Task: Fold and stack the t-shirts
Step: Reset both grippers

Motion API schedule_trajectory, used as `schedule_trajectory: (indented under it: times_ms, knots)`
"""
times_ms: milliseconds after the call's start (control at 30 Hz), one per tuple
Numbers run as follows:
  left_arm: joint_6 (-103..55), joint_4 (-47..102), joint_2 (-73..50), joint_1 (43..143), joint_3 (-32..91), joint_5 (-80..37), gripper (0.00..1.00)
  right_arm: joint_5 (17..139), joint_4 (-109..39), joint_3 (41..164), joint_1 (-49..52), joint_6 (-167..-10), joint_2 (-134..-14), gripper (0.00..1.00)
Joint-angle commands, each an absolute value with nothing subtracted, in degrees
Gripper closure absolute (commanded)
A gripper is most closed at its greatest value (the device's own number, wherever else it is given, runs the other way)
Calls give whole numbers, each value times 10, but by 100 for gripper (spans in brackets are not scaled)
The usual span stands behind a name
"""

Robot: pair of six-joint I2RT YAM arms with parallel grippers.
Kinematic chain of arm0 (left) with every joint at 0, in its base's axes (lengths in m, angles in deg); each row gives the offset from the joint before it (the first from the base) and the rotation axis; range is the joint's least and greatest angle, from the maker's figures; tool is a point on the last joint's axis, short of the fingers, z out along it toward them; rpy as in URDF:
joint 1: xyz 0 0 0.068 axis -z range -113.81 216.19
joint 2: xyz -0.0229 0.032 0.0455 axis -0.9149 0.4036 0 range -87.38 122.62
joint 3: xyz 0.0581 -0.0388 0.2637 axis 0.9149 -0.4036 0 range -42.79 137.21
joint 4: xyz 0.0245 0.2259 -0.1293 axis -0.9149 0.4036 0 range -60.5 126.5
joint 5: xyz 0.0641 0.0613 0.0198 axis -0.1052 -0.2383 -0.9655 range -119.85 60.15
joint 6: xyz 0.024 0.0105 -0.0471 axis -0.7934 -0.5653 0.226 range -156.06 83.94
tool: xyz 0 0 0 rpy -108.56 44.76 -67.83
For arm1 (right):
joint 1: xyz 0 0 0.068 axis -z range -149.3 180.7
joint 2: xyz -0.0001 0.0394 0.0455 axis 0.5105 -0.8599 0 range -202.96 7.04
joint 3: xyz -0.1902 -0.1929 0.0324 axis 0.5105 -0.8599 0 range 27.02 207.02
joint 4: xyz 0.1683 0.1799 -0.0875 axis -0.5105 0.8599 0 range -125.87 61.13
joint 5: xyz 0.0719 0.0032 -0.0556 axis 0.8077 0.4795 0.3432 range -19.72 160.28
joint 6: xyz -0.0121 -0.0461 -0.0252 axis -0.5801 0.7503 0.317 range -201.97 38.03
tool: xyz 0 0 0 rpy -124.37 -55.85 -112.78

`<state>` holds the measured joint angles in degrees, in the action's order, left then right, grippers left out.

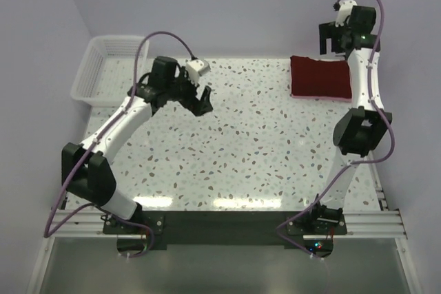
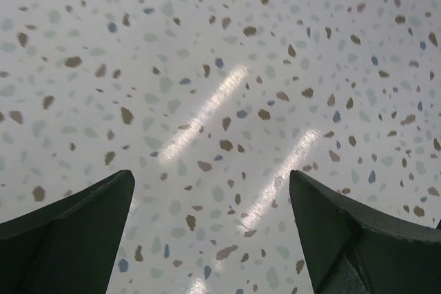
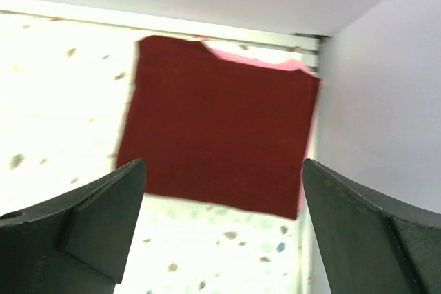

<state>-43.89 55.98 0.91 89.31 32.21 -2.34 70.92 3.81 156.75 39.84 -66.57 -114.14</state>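
Saw maroon t-shirt [image 3: 217, 129] stacked on pink t-shirt [image 3: 286, 65] at far right of desk [image 1: 262, 142]; found left fingers [image 2: 69, 232] and right fingers [image 3: 89, 218] open, empty.

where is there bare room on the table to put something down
Bare: middle and near part of the table, between the arms. Tighter: between basket and left gripper. Crowded: far right corner, maroon shirt on pink shirt, right gripper above.
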Motion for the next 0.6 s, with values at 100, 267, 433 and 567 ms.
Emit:
schedule_trajectory:
  times_ms: [100,267,433,567]
  knots:
    - [-408,616,39,755,482,54,0,847,142,1534,358,-723,-1018,1]
    - [-433,622,32,680,455,43,0,883,136,1370,311,-737,-936,1]
    - [-464,578,-20,667,335,-3,0,886,77,1181,259,-755,-835,1]
    - [-471,552,-52,667,262,-8,0,886,50,1048,249,-760,-792,1]
